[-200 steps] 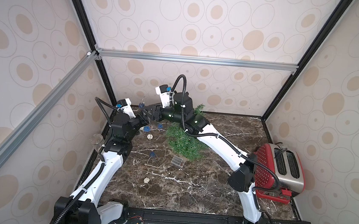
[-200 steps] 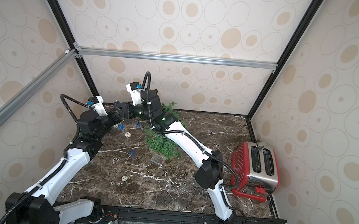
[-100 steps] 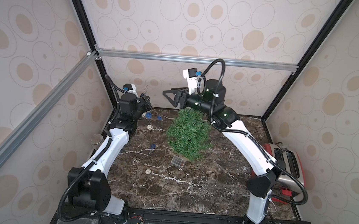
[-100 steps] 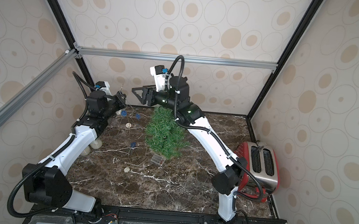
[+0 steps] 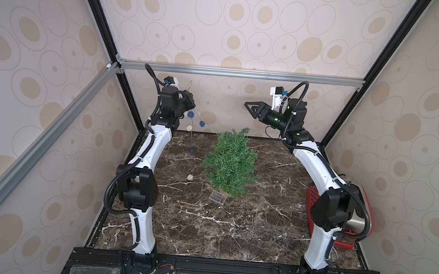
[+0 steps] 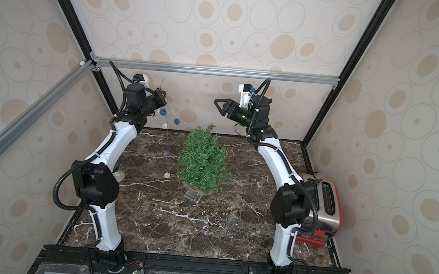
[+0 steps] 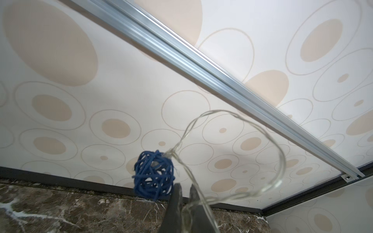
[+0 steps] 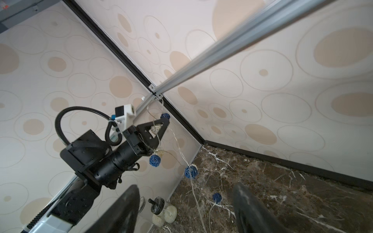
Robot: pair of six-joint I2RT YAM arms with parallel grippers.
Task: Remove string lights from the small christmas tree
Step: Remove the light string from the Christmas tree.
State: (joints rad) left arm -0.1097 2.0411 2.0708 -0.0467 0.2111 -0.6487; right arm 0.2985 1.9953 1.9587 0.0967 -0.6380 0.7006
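The small christmas tree stands bushy and green mid-table. The string lights hang from my left gripper, raised high at the back left and shut on the clear wire. A dark blue ball sits beside its fingertips. More balls dangle below, and a cream ball and the clear battery box lie on the marble. My right gripper is open and empty, high to the right of the treetop.
A red and silver toaster stands at the right edge behind the right arm. A glass jar with pale filling sits by the left wall. An aluminium crossbar spans the back just above both grippers.
Both arms have risen from the treetop. The left gripper pulled the strand up and slightly right. The right gripper swung right, away from the tree, and opened wider.
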